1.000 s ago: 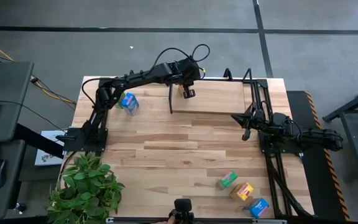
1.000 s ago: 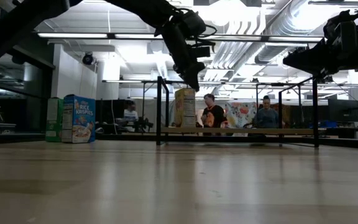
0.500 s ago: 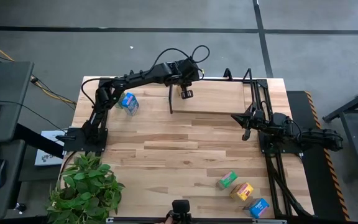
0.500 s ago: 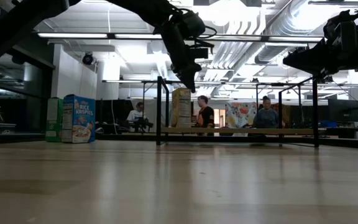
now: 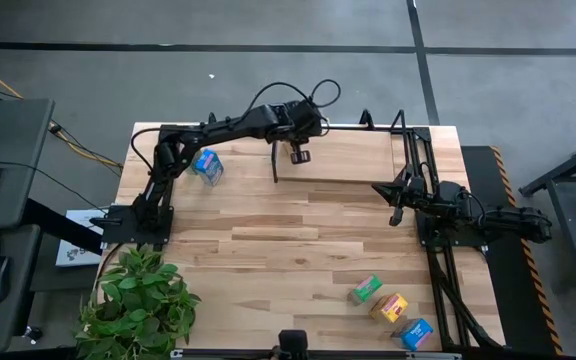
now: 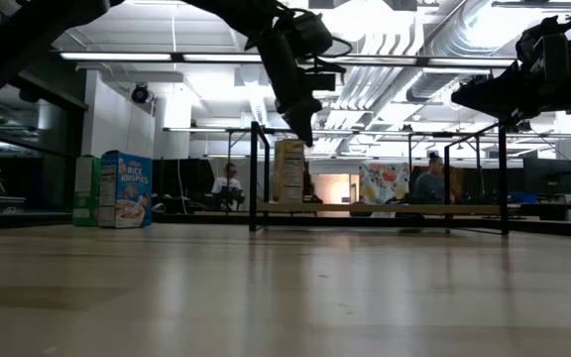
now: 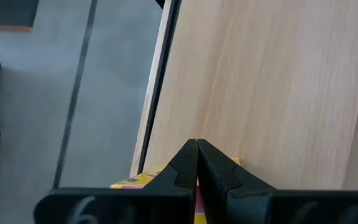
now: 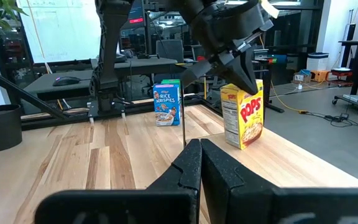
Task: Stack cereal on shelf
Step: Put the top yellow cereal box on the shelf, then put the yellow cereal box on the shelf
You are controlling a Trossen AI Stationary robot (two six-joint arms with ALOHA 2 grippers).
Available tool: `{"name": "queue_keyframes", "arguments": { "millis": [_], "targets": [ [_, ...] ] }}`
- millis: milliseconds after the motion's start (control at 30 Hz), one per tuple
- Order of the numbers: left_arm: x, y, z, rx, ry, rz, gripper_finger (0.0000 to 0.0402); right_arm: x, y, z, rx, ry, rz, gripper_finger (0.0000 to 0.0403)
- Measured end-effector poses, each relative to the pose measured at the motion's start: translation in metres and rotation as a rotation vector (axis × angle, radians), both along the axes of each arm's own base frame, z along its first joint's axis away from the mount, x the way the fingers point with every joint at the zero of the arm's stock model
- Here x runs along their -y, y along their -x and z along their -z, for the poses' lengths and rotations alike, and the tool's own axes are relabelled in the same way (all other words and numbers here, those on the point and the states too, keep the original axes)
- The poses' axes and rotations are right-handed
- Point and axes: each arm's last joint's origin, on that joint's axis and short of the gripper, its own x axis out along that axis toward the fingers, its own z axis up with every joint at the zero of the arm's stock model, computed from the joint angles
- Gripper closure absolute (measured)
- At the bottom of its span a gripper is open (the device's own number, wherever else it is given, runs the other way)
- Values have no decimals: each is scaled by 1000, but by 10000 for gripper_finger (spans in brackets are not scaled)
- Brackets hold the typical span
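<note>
A yellow cereal box (image 6: pixel 288 171) stands upright on the shelf's light board (image 5: pixel 358 158), near the board's left end. It also shows in the right wrist view (image 8: pixel 244 121). My left gripper (image 5: pixel 298 152) is shut and points down at the box's top edge (image 8: pixel 248 82); in the high view it hides the box. In the left wrist view the box (image 7: pixel 143 181) shows just beyond the shut fingers (image 7: pixel 197 149). My right gripper (image 5: pixel 396 208) is shut and empty, held above the table by the shelf's right end. My left gripper's shut fingers (image 6: pixel 304 137) come from above at the yellow box's top edge, on its right side. I cannot tell whether they touch the box. The box stands on its bottom on the shelf board.
A blue box (image 5: pixel 206 163) and a green box (image 6: pixel 85 190) stand at the table's far left. A green (image 5: pixel 365 290), a yellow-orange (image 5: pixel 389 306) and a blue box (image 5: pixel 417 333) lie near the front right. A plant (image 5: pixel 138 300) is at the front left. People show in the room beyond.
My left gripper, shut throughout, has gone a little toward the table's left edge, above the yellow box. The box has shifted slightly left on the shelf board and still stands upright.
</note>
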Motion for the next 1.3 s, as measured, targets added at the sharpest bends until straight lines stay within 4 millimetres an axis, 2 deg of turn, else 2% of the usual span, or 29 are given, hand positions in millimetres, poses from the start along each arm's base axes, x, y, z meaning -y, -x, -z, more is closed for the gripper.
{"name": "queue_keyframes", "arguments": {
  "millis": [267,633,733,833,933,1033,1133,1300],
  "targets": [
    [11,4,-10,-25,-30,-2,401,0,0,0,0,0,0,402],
    [11,5,-13,-32,-48,15,401,0,0,0,0,0,0,402],
    [18,11,-28,-19,-65,42,401,0,0,0,0,0,0,402],
    [31,27,-63,68,-41,81,401,0,0,0,0,0,0,402],
    [42,52,-101,219,90,137,401,0,0,0,0,0,0,402],
    [54,79,-126,380,178,212,401,0,0,0,0,0,0,402],
    [71,100,-127,488,162,257,402,0,0,0,0,0,0,402],
    [99,141,-90,611,150,293,401,0,0,0,0,0,0,402]
  ]
}}
